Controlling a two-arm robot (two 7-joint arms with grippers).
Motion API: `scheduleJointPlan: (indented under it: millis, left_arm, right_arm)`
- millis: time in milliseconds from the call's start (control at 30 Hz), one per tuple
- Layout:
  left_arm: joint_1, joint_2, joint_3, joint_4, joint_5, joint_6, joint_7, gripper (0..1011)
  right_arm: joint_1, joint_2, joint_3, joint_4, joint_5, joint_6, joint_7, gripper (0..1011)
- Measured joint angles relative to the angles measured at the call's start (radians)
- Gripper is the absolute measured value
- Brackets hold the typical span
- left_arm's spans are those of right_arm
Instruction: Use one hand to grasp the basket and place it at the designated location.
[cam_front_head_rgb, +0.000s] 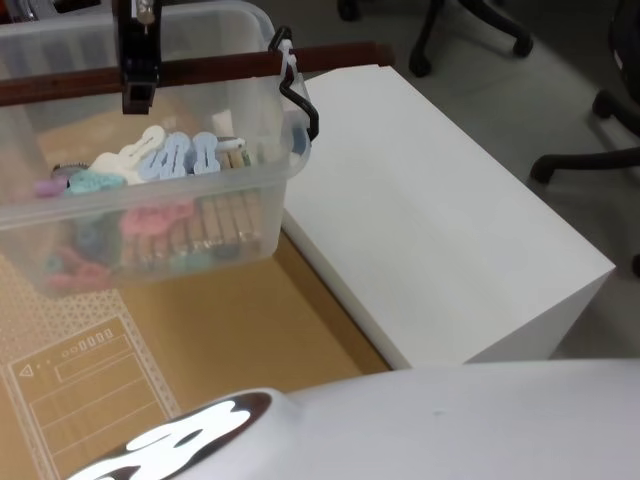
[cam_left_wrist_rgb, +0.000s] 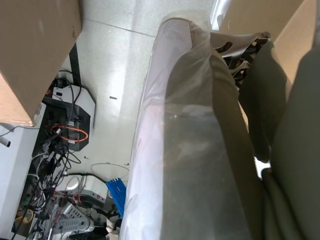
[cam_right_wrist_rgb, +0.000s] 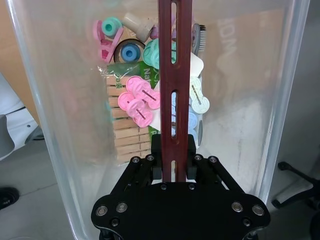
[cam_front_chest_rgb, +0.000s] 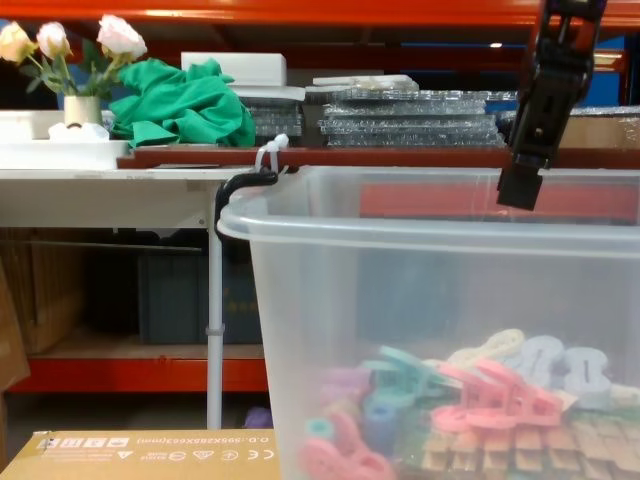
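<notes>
The right gripper (cam_right_wrist_rgb: 174, 155) is closed on the red-brown bar handle (cam_right_wrist_rgb: 175, 65), well away from its hooked end, I think so that the clear plastic basket (cam_front_head_rgb: 160, 193) of clothes pegs (cam_front_head_rgb: 180, 158) stays level. The basket is over the cardboard carton (cam_front_head_rgb: 200, 330); whether it touches the carton I cannot tell.

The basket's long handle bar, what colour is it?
Dark red-brown handle bar, clearest in the right wrist view, where the right gripper clamps it.
</notes>
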Motion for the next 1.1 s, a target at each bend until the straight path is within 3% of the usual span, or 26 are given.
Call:
scheduleJointPlan:
  millis: [1100]
  left_arm:
    - [0.0, 0.0, 0.0, 0.0, 0.0, 0.0, 0.0, 0]
  right_arm:
    - [0.036, -0.04, -0.087, -0.083, 0.045, -0.097, -0.031, 234]
